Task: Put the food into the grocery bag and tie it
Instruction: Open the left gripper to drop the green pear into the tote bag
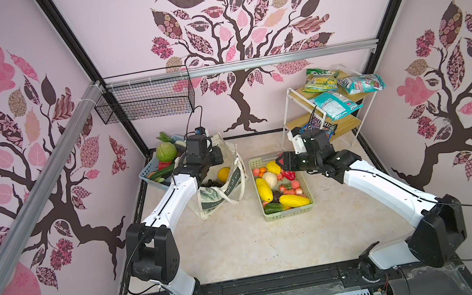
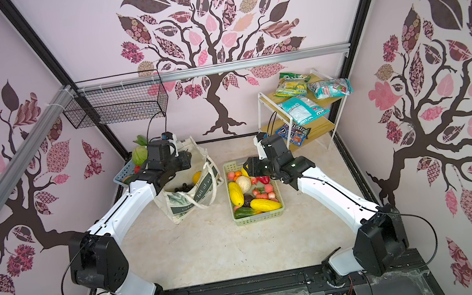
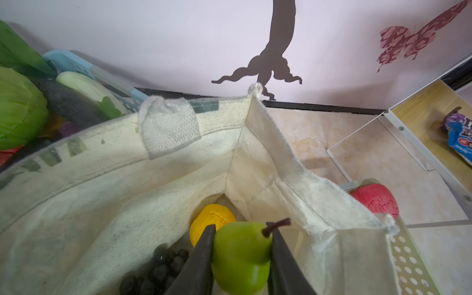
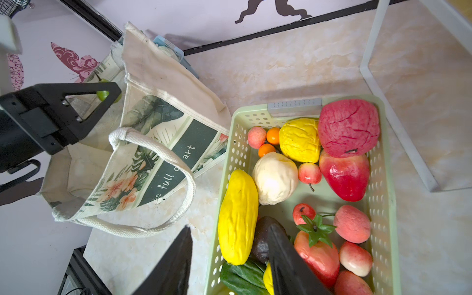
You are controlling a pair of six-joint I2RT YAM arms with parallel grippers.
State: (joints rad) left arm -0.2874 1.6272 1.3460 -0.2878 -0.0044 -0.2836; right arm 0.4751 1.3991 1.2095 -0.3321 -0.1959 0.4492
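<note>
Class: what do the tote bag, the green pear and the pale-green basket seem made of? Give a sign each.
The tote bag looks like matte cotton canvas: coarse weave, frayed edges. The green pear is probably moulded plastic: smooth, softly glossy. The pale-green basket seems rigid plastic: uniform punched holes, rounded rim.

Yellow fruit (image 1: 223,174) inside grocery bag (image 1: 210,197)

Robot test booth, tree-decal walls (image 1: 122,29), aluminium frame (image 1: 235,66)
</note>
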